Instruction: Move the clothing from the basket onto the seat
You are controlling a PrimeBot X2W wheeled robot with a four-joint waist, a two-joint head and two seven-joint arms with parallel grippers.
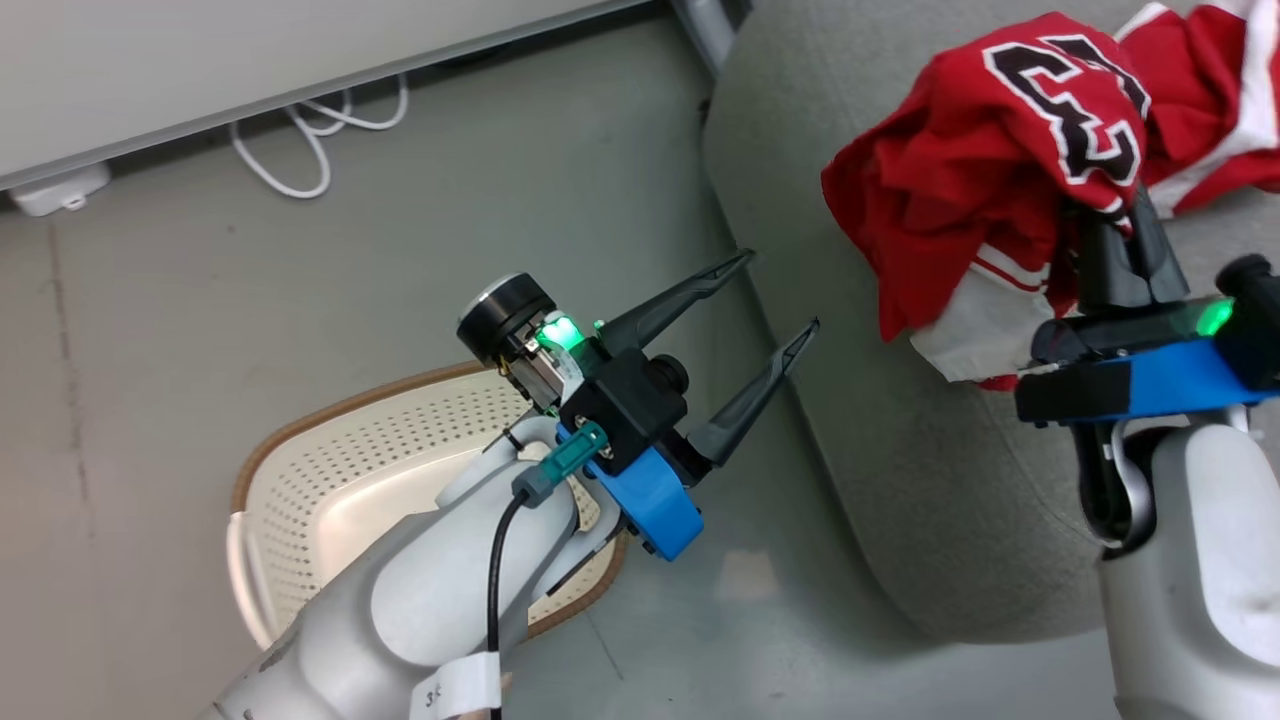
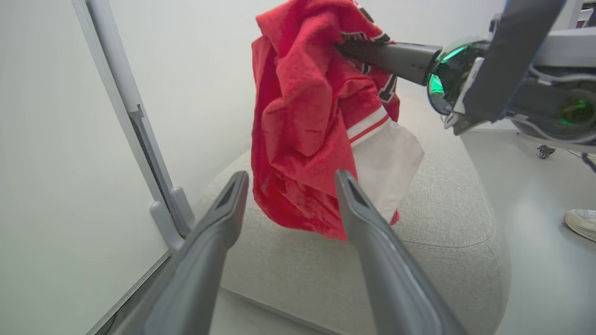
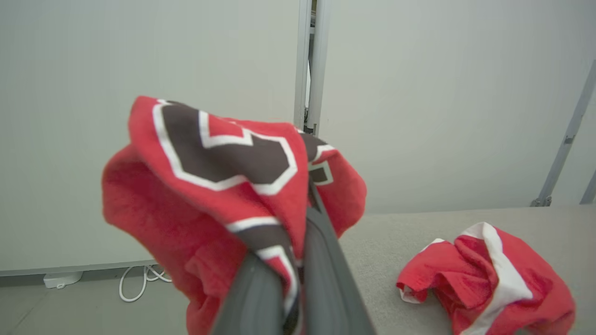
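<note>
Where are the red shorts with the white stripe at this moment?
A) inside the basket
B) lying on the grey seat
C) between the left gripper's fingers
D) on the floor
B: the shorts lie crumpled on the seat, apart from the lifted jersey.

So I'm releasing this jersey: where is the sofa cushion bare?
Bare: the light grey fabric cushion between its rounded floor-side edge and the hanging red "23" jersey. Crowded: the red white-striped shorts lying beyond the right gripper.

light grey seat (image 3: 396, 237) bearing crumpled red shorts (image 3: 484, 279); grey floor (image 1: 520, 180) beside it carrying cream basket (image 1: 350, 470) and white cable (image 1: 300, 192).
</note>
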